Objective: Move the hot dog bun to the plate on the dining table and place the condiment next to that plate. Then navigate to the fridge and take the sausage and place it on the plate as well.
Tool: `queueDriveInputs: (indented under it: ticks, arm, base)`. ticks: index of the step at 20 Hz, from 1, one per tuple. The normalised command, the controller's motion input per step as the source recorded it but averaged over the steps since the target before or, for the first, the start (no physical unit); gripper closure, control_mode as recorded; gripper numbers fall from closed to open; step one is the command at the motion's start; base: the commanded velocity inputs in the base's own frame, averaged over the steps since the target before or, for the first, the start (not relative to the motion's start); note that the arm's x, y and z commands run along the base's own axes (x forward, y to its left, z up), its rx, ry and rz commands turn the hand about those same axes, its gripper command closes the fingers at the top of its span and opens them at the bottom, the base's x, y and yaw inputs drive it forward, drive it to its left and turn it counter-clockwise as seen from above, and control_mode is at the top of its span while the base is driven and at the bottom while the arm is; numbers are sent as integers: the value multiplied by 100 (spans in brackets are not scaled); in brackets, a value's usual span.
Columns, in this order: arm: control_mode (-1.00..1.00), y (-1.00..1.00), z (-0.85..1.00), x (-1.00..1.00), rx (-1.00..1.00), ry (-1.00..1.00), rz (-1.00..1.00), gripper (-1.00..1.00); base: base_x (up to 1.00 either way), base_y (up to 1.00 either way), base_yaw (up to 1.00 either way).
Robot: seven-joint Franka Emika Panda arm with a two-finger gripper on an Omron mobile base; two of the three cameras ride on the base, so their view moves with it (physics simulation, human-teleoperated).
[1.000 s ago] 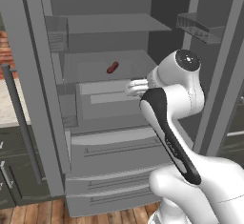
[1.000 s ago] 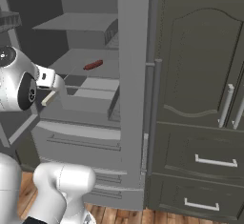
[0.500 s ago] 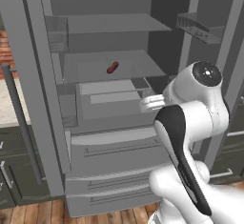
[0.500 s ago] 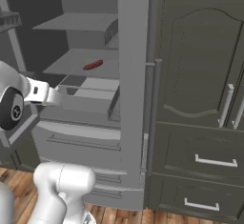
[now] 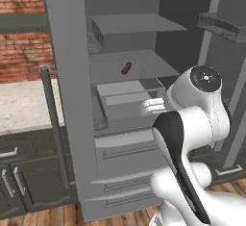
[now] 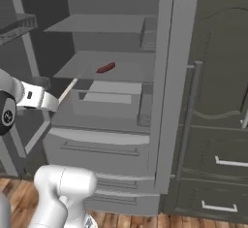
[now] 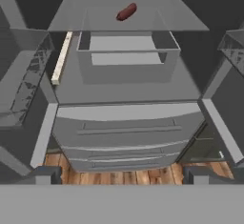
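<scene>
Reddish-brown cylindrical sausage [image 7: 126,12] lies on the clear glass fridge [image 5: 72,100] shelf, at twelve o'clock from the hand. The whole scene has slid sideways, so the base probably drove sideways; the two-finger gripper [image 7: 121,174] hangs spread and empty

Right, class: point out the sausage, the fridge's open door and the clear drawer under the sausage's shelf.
sausage [image 7: 126,12], hand view, middle of the link.
fridge door [image 5: 71,100], left base view, flat of the open panel.
clear drawer [image 7: 127,66], hand view, front wall.
</scene>
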Motion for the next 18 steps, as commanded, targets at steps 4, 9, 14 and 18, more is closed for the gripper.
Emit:
queueDriveInputs:
  ticks: [4, 9, 14, 18]
  arm:
    - [100, 0, 0, 0, 0, 0, 0, -100]
    - [100, 0, 0, 0, 0, 0, 0, -100]
    - [100, 0, 0, 0, 0, 0, 0, -100]
    - [100, 0, 0, 0, 0, 0, 0, -100]
  base:
    - [59, 5, -17]
    - [47, -47, -2]
    - [64, -24, 1]
    - [86, 3, 0]
